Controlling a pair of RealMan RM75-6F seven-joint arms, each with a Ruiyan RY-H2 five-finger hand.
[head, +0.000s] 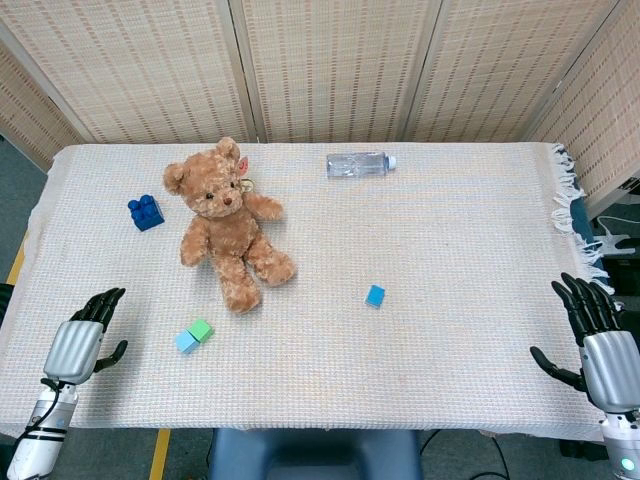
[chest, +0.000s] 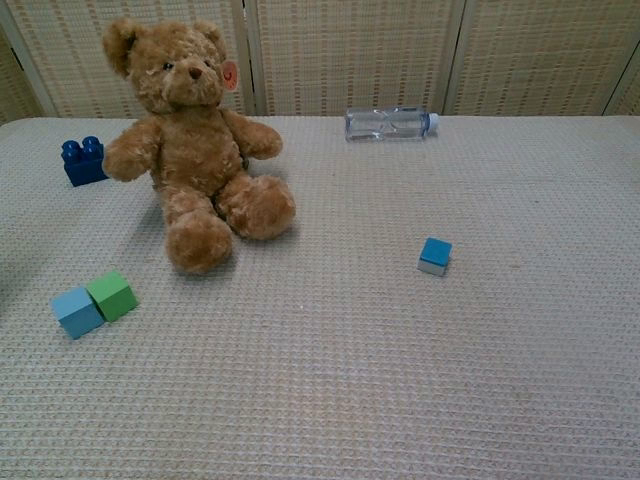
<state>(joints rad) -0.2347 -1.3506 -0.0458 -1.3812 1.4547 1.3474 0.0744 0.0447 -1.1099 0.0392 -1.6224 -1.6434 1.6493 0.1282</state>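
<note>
Fingers (head: 100, 303) spread near light-blue cube (head: 186, 342)

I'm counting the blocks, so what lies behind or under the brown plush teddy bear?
Behind the brown plush teddy bear only the woven tablecloth and the rattan screen show. The dark blue studded brick sits beside it. The cloth under its body is hidden.

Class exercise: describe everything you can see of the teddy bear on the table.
The teddy bear is a light brown plush toy with curly fur, round ears, dark eyes and nose, and a pinkish tag at one ear. It sits upright on the woven white tablecloth, arms and legs spread. Only the cloth touches it; the dark blue brick lies beside it, apart.
</note>
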